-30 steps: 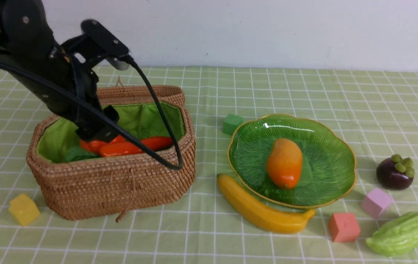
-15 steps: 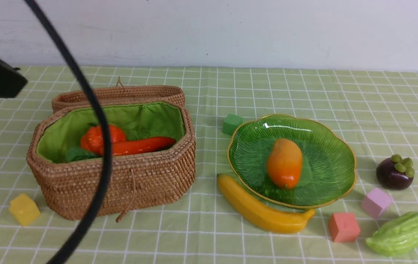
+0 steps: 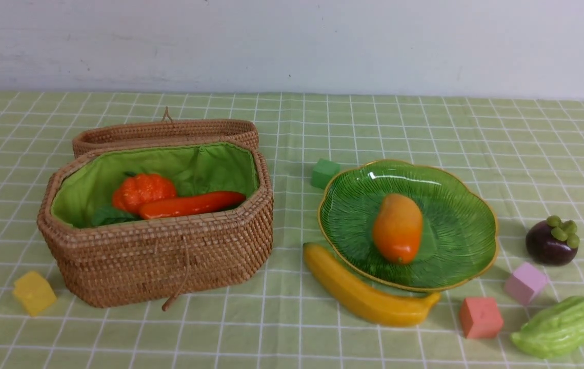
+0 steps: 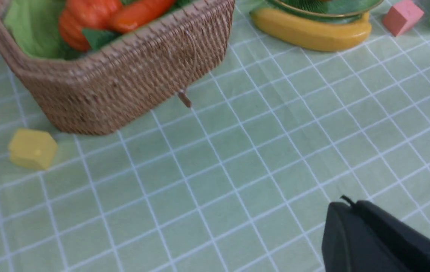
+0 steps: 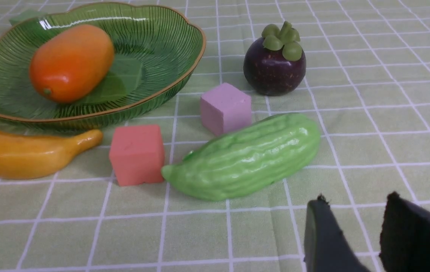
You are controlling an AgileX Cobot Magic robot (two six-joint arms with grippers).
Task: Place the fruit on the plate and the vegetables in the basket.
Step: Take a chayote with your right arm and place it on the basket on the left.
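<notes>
As the light green bumpy gourd (image 5: pixel 243 156) lay on the checked cloth (image 5: pixel 388 113), well apart from the brown woven basket (image 3: pixel 158 256), the right gripper (image 5: pixel 354 198), the nearer one, hung close by, part-open, empty; gourd's long axis slantwise to its approach.

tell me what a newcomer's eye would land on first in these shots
The open woven basket on the left draws the eye first, its bright green lining holding an orange pumpkin and a long red pepper. To its right sits the green glass plate with a single mango in it and a banana lying just outside its near rim. Further right, a dark purple mangosteen and a bumpy green gourd lie loose.
</notes>
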